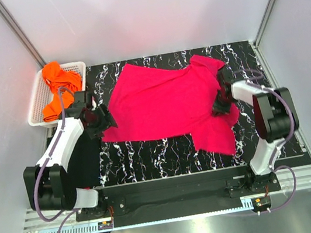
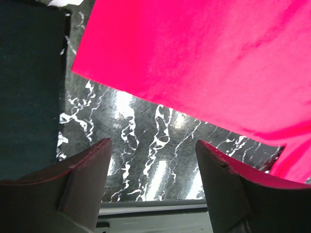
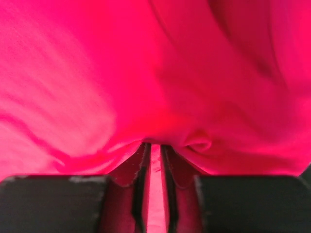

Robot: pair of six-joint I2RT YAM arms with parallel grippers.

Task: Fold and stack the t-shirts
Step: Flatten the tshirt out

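**Grip on pink shirt [image 1: 166,106] at the right only**

Your right gripper [image 3: 153,145] is clamped on a small fold of the pink shirt. In its wrist view the fingers are almost together with a strip of pink between them, and cloth fills everything beyond. From above, that gripper sits on the right side of the pink shirt, by the rumpled part.

Your left gripper [image 2: 153,145] is spread wide and holds nothing. It hangs over bare mat [image 1: 149,153] at the left edge of the pink shirt, with the hem just ahead of its fingertips, not between them.

The pink shirt lies spread across the middle of the mat. A black shirt [image 1: 86,163] lies flat beside the mat, under your left arm. Orange shirts [image 1: 59,84] sit in the basket [image 1: 35,106] at the far left corner.
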